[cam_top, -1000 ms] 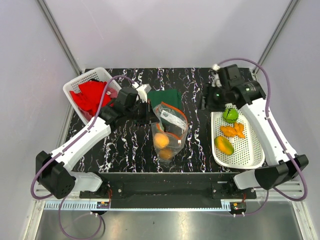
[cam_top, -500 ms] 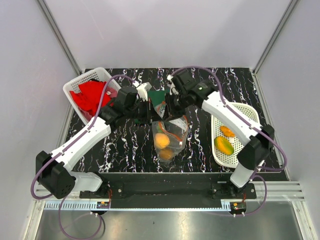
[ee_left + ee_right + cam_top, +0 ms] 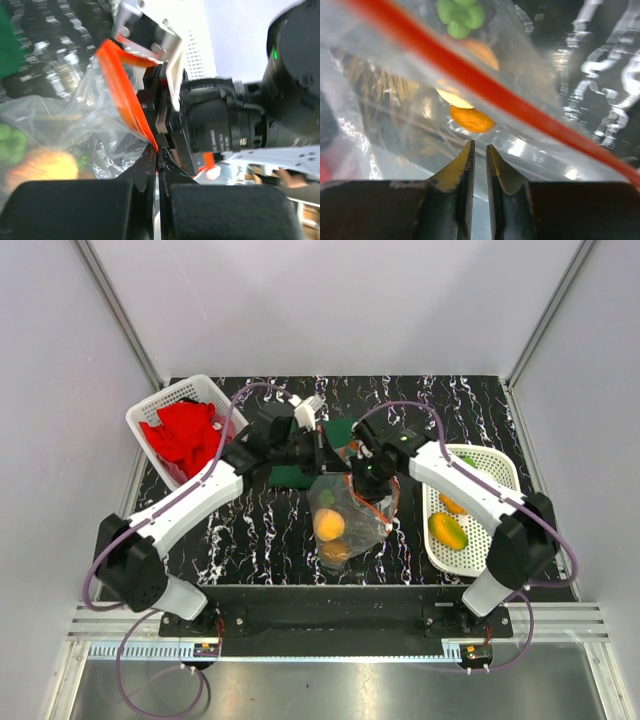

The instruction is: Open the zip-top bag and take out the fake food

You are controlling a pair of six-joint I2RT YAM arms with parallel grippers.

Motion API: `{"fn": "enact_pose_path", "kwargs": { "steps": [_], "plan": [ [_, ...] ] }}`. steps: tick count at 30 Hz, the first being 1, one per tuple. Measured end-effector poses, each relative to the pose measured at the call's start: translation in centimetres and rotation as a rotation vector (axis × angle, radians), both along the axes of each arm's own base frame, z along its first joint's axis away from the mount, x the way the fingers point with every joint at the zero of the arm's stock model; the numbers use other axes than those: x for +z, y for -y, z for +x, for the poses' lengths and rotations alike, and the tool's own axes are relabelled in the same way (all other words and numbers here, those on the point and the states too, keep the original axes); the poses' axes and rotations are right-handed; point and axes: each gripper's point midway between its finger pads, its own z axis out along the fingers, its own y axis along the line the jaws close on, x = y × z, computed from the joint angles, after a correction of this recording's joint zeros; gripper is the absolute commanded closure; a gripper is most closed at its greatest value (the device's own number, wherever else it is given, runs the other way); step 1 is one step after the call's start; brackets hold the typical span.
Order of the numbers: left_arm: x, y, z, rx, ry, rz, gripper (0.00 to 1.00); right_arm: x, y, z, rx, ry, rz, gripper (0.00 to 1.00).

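The clear zip-top bag [image 3: 352, 512] hangs at mid-table, with peach-orange fake food [image 3: 330, 525] inside it. My left gripper [image 3: 328, 452] is shut on the bag's orange-red zip strip [image 3: 122, 92] and holds the top edge up; in the left wrist view its jaws [image 3: 157, 150] pinch the strip. My right gripper [image 3: 362, 478] is at the bag's top right. In the right wrist view it [image 3: 480, 147] shows only a thin slit between the fingers, right against the clear film. A green piece [image 3: 461, 14] and an orange piece [image 3: 471, 119] show through the film.
A white tray [image 3: 500, 540] at the right holds a yellow-green fruit [image 3: 448, 530] and other pieces. A white basket [image 3: 160, 405] with red cloth [image 3: 185, 435] stands at the back left. A dark green cloth [image 3: 292, 476] lies behind the bag.
My right arm swung from above the tray to the bag's top. My left gripper moved right and lifted the bag's edge, so the bag shifted slightly right.
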Motion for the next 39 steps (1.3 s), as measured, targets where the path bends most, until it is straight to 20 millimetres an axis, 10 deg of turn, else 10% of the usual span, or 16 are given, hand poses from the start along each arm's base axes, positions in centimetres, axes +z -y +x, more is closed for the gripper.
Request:
{"fn": "enact_pose_path", "kwargs": {
  "steps": [9, 21, 39],
  "plan": [
    [3.8, 4.0, -0.2, -0.075, 0.031, -0.114, 1.00, 3.8, 3.4, 0.2, -0.069, 0.129, 0.020, 0.73],
    [-3.6, -1.4, 0.1, 0.047, -0.084, 0.009, 1.00, -2.5, 2.9, 0.4, -0.053, 0.030, -0.044, 0.57],
    [-2.3, -2.1, 0.5, 0.042, -0.006, 0.053, 1.00, -6.2, 2.0, 3.2, -0.019, 0.089, -0.070, 0.25]
  ]
}}
